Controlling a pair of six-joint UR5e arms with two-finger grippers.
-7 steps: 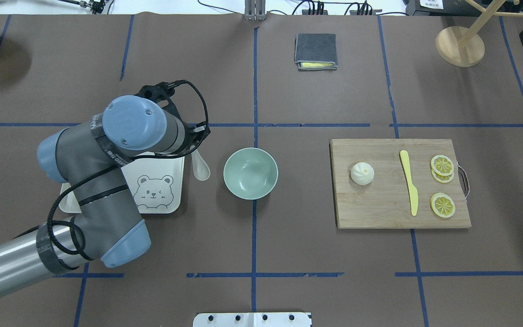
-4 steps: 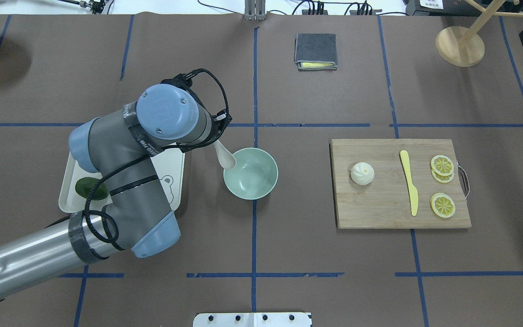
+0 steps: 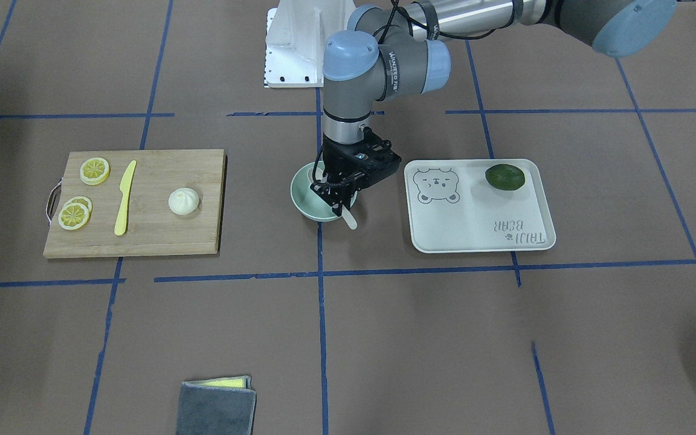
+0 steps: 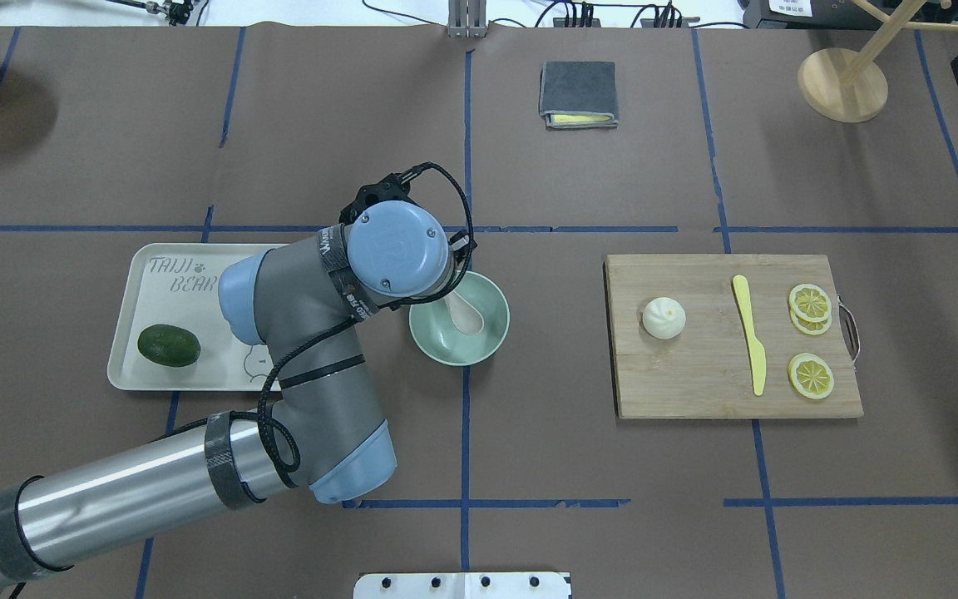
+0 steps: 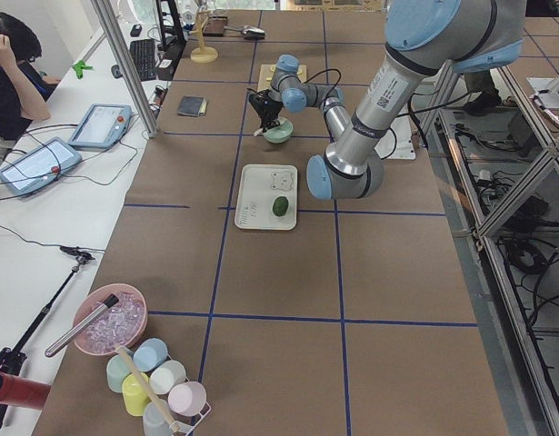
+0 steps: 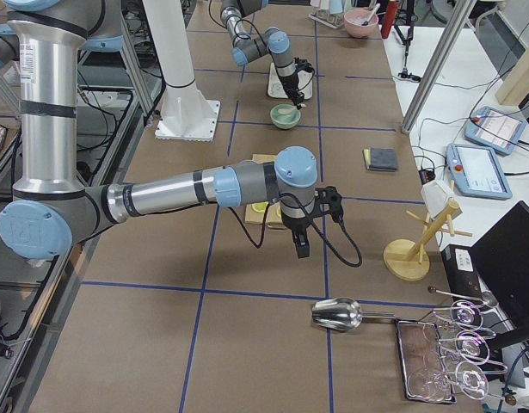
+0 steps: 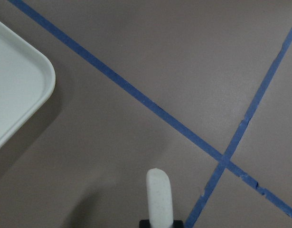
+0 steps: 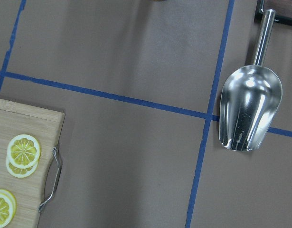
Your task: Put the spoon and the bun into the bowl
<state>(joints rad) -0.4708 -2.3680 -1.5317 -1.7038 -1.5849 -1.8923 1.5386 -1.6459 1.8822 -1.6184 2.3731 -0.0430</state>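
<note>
My left gripper (image 3: 340, 200) is shut on the pale spoon (image 4: 464, 314) and holds it tilted over the mint-green bowl (image 4: 432, 343). The scoop hangs inside the bowl's rim. The handle end (image 3: 350, 220) sticks out past the bowl and shows in the left wrist view (image 7: 159, 192). The white bun (image 4: 663, 318) sits on the left part of the wooden cutting board (image 4: 695, 387), well right of the bowl. My right gripper (image 6: 300, 249) shows only in the exterior right view, above the table beside the board; it is open.
A yellow knife (image 4: 750, 333) and lemon slices (image 4: 810, 302) lie on the board. A white bear-print tray (image 4: 163, 279) with a dark green fruit (image 4: 169, 345) is left of the bowl. A folded grey cloth (image 4: 578, 93) lies far back. A metal scoop (image 8: 249, 111) lies at the far right.
My left arm has swung right with the spoon, from beside the tray to over the bowl. The tray and green fruit are now uncovered.
</note>
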